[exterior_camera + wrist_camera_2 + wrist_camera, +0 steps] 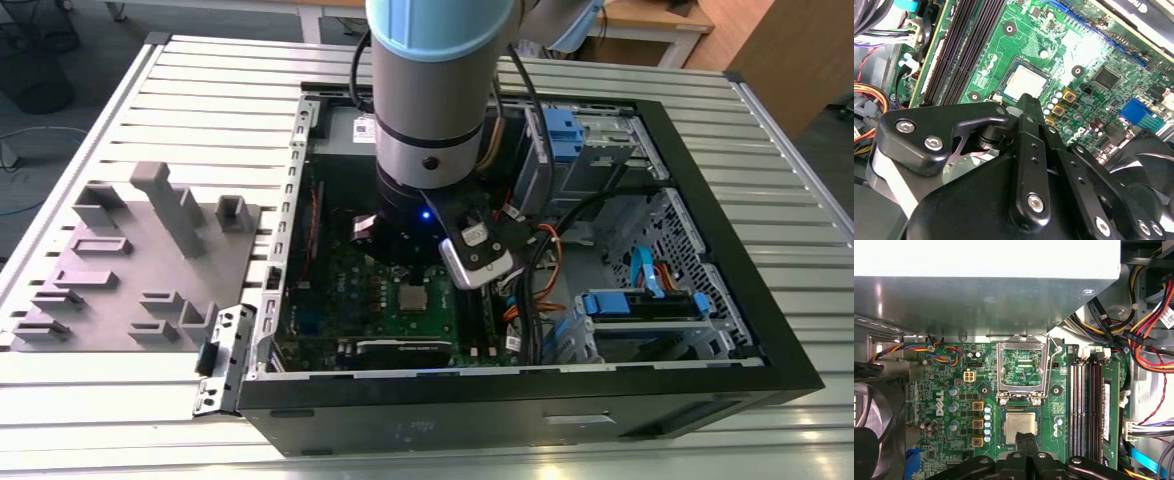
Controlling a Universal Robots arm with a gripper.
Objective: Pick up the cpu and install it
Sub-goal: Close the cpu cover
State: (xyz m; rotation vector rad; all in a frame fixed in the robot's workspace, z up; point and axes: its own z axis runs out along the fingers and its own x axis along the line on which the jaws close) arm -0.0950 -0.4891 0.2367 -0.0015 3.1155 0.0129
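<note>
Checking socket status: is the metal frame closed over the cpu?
No: the socket frame stands flipped open, the cpu lying uncovered.

The arm (pixel 427 90) presented as a thick silver-grey cylinder, capped in pale blue (pixel 434 20) at its upper joint. Below it was a black wrist section (pixel 404 238) on which a small blue light (pixel 424 214) was lit. A black cable (pixel 521 75) ran down its side. A rounded silver-white camera housing (pixel 477 262) was fixed at the wrist. The claw (pixel 1028 100) was black throughout. It had broad plate links (pixel 919 127) fastened by bright hex-socket screws (pixel 934 144), and narrow fingers (pixel 1026 142) drilled with small holes.
</note>
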